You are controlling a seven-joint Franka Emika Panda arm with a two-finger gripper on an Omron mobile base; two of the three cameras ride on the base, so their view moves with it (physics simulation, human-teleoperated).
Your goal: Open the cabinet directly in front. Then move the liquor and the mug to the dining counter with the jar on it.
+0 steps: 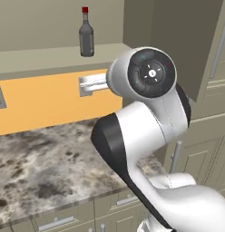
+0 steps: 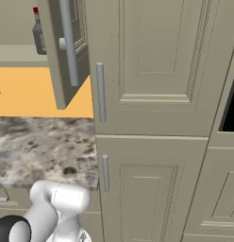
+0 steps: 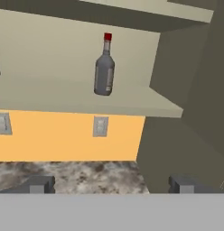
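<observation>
The cabinet (image 3: 86,97) stands open, its right door (image 2: 67,47) swung out toward me. The liquor (image 3: 105,72), a clear-grey bottle with a red cap, stands upright on the cabinet's bottom shelf (image 1: 51,56); the same liquor (image 1: 86,36) shows at the top of the left base view and, partly behind the open door, the liquor (image 2: 38,35) shows in the right base view. My gripper (image 3: 113,185) is open and empty, below the shelf and well short of the bottle. The mug, the dining counter and the jar are out of view.
A speckled marble worktop (image 1: 41,158) runs below the orange wall with its outlets (image 3: 100,126). Drawers (image 1: 55,222) sit under the worktop. A tall panelled cabinet (image 2: 152,71) with bar handles stands close on the right. My own arm (image 1: 141,131) blocks much of the left base view.
</observation>
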